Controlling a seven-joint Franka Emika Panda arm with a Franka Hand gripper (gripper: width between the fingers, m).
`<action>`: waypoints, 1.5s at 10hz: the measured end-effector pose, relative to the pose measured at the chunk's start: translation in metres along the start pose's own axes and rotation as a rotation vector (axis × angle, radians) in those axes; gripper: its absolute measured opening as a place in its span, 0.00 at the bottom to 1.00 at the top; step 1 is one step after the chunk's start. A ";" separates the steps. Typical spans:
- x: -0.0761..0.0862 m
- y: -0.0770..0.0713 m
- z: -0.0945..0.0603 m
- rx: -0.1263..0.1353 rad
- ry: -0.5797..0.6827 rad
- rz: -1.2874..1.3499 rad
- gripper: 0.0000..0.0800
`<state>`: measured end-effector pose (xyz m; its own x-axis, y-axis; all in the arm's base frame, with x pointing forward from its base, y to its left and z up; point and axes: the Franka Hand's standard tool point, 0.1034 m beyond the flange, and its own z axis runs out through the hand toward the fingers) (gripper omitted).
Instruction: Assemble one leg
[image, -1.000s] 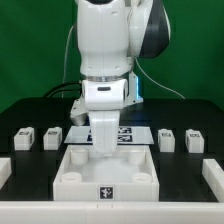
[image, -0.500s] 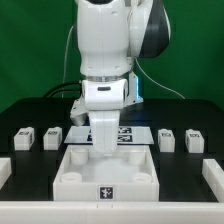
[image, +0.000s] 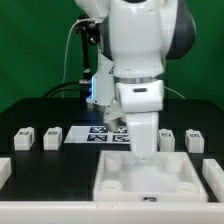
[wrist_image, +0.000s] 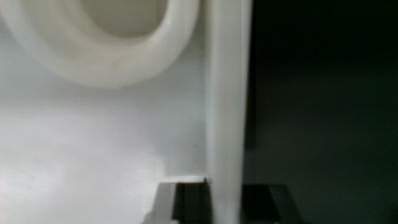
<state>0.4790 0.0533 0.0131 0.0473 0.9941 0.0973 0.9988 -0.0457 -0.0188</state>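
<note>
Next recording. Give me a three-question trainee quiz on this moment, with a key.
1. How many small white blocks stand on the table in the exterior view?
2. True or false: the gripper holds one of those blocks.
3. In the wrist view, what runs between the fingertips? A) a block B) the upright wall of the tray C) a loose screw
Key: 1. Four, two on each side of the marker board. 2. False; it grips the tray's wall. 3. B.
</note>
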 end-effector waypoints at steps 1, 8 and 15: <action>0.009 0.003 0.001 -0.012 0.009 0.008 0.08; 0.011 0.007 0.002 -0.031 0.016 0.032 0.18; 0.011 0.007 0.002 -0.031 0.016 0.033 0.81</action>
<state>0.4863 0.0640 0.0121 0.0800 0.9903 0.1133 0.9966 -0.0815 0.0085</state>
